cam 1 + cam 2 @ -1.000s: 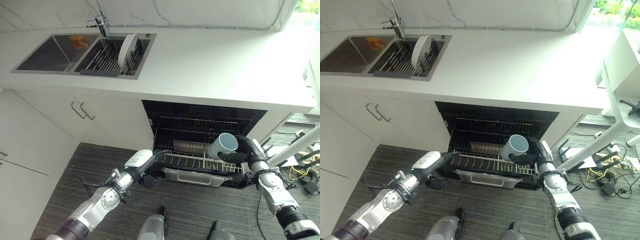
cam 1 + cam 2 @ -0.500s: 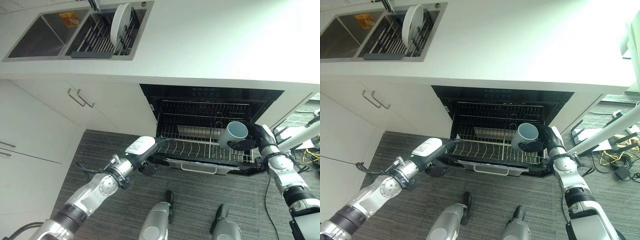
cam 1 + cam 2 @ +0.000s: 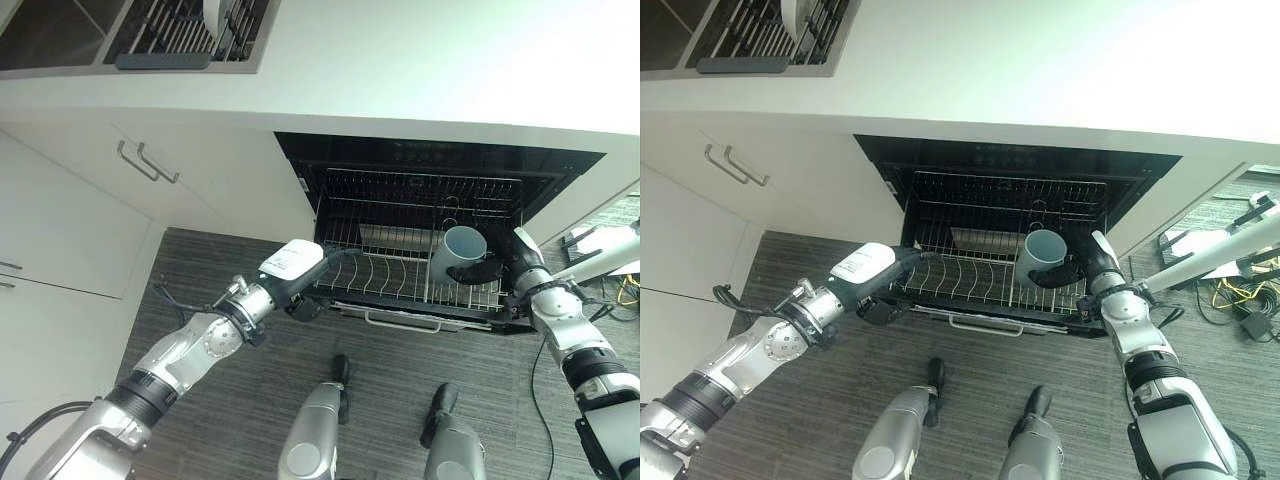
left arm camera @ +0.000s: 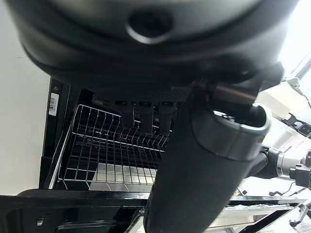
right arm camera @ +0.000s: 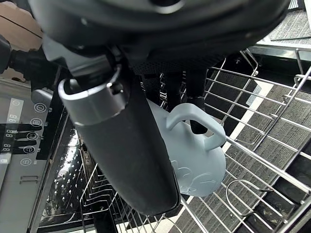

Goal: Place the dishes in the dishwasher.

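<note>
Pale blue ceramic mug (image 3: 459,254) now lower, over right side of pulled-out wire dishwasher rack (image 3: 385,283); release near. Right hand (image 3: 497,268) fingers curled around mug body. Left hand (image 3: 296,272) at rack's left edge, grip unclear.

Right hand (image 3: 492,270) fingers curled, left hand (image 3: 296,268) extended.

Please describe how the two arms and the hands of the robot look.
Both arms are silver-grey with rounded segments and dark bands at the joints. The left hand is dark, with a white cover on top. The right hand is dark too, with a white piece beside it.
</note>
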